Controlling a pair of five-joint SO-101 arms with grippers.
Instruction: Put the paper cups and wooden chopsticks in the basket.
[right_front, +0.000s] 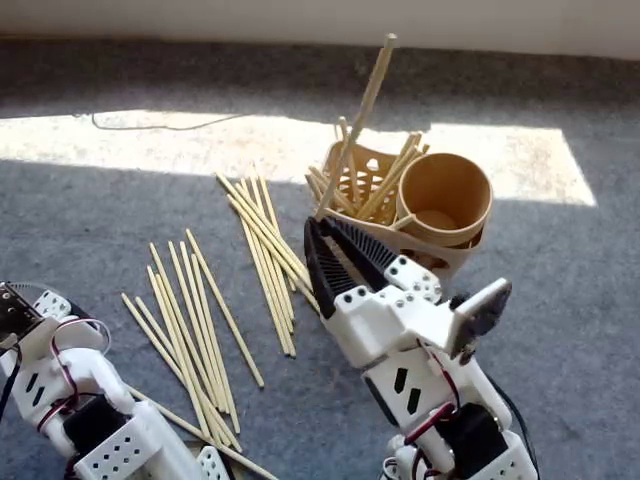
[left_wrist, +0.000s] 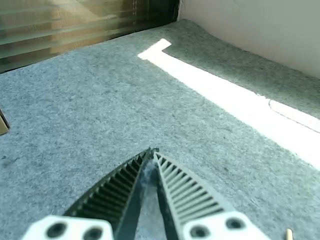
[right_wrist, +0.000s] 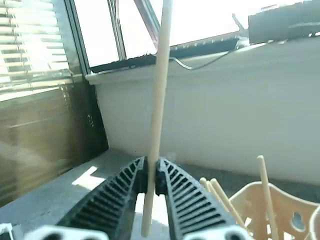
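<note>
Nearest us, the right gripper (right_front: 322, 222) is clamped on one chopstick (right_front: 358, 120). The stick stands nearly upright, leaning a little, with its lower end just beside the basket (right_front: 365, 175). We count one paper cup (right_front: 445, 192) lying in that basket, with several sticks poking out next to it. Two loose bundles (right_front: 190, 310) of chopsticks lie on the carpet (left_wrist: 75, 100); they overlap too much for us to count. The left gripper (left_wrist: 151, 152) hangs low over bare carpet, jaws pressed together on nothing.

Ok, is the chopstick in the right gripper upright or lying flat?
Roughly upright, slightly tilted: the right gripper pinches the chopstick near its lower end.
</note>
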